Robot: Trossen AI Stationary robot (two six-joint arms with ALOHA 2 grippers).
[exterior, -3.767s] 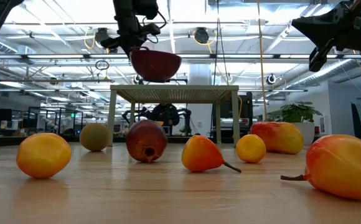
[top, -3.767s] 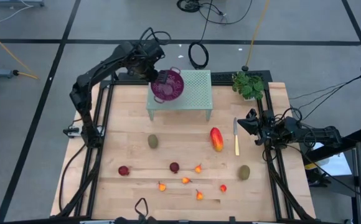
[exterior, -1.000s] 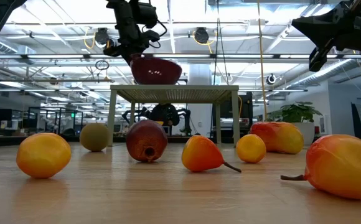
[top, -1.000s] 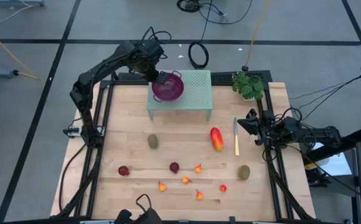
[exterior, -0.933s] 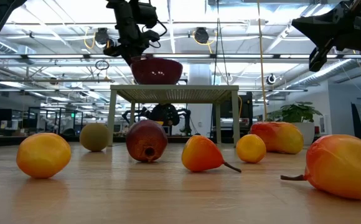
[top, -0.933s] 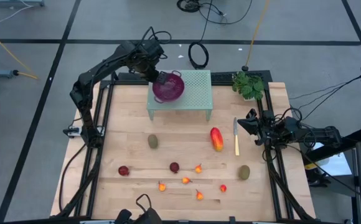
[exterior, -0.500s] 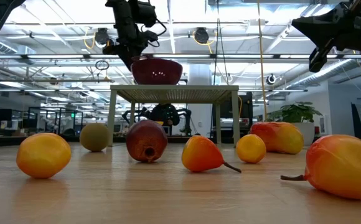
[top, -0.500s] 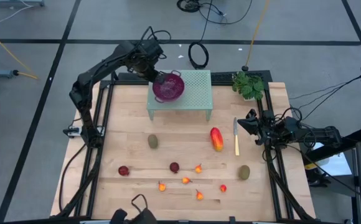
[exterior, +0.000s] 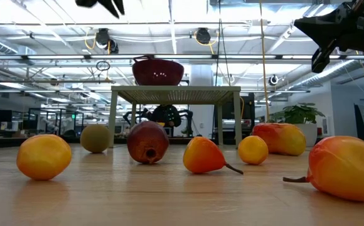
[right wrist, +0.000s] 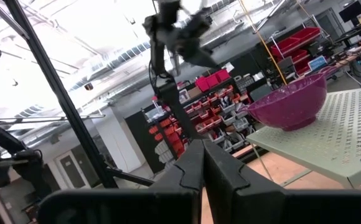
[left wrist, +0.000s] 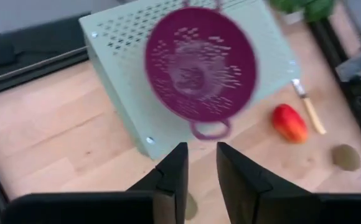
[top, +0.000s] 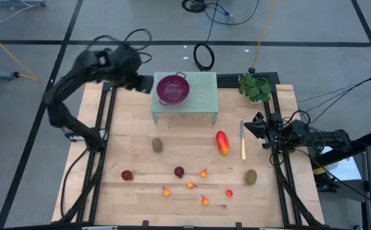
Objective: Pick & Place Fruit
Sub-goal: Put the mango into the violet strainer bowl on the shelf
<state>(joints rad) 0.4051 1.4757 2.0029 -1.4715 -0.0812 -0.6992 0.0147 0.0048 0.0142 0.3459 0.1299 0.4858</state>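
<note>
The purple mesh bowl sits alone on the pale green perforated stand at the far side of the table, raised there as a clear target for the fruit. The left gripper hovers just left of the stand, off the bowl, its fingers slightly apart and empty, free to go for fruit. All the fruit lies on the table nearer: a red-orange oblong beside the knife, two brown-green ovals, two dark red balls and small orange ones. The right gripper waits clenched at the right edge, empty.
</note>
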